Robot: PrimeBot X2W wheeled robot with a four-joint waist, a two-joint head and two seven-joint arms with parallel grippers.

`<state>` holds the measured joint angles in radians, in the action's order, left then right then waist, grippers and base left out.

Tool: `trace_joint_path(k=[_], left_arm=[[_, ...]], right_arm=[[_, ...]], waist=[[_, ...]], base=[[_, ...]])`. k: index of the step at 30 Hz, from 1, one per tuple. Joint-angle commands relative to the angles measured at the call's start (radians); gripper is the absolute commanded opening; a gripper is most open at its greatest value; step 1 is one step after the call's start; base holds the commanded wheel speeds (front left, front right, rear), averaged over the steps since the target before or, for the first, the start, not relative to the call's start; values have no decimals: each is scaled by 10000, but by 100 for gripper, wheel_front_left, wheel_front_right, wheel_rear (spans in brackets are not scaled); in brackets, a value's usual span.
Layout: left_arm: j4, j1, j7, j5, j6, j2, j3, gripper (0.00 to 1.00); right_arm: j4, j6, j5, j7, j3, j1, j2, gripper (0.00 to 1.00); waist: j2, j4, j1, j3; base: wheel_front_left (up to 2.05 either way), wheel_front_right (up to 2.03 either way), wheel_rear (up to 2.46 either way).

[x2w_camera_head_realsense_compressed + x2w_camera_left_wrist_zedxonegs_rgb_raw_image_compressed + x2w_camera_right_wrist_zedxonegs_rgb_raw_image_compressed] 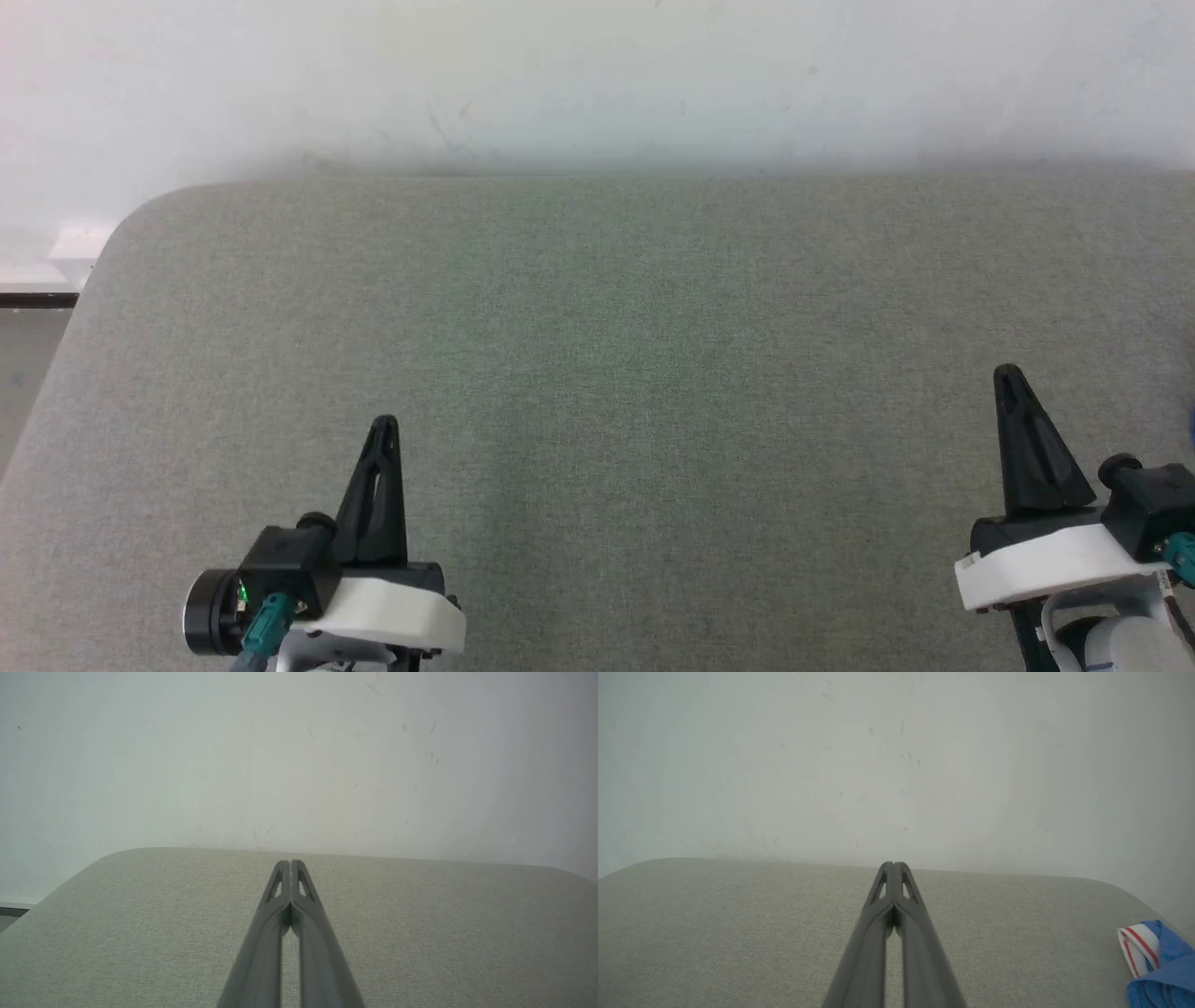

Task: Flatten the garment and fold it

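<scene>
The garment [1160,961] peeks in at the lower right corner of the right wrist view: blue cloth with a red-and-white striped edge, lying on the grey table near its right rim. A sliver of blue [1192,427] touches the right edge of the head view. My left gripper [385,425] rests at the lower left above the table, fingers pressed together with nothing between them; the left wrist view shows the same closed tips [290,863]. My right gripper [1007,371] sits at the lower right, shut and empty, left of the garment, and its tips [893,864] meet in the right wrist view.
The grey fabric-covered table [597,308] has rounded far corners and stands against a pale wall [597,75]. Floor and a dark baseboard [37,300] show past the table's left edge.
</scene>
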<state>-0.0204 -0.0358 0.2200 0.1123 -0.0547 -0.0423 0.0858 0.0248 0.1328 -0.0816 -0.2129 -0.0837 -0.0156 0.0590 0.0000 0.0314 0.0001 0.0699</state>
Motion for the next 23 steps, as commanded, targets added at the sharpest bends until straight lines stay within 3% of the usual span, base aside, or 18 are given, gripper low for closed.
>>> trace_joint_path(k=[1,23], left_arm=[[22,63,-57,-117,48,-15,-68,0],[61,127,-519,-334,156,-29,-238,0]], right_arm=[[-43,-4,79,44,58,30,-16,0],[-87,-8,238,494,226,57,-31,0]], waist=[[0,-5,-1,-10],[0,-72,-1,-159]], base=[[0,0,0],[0,0,0]])
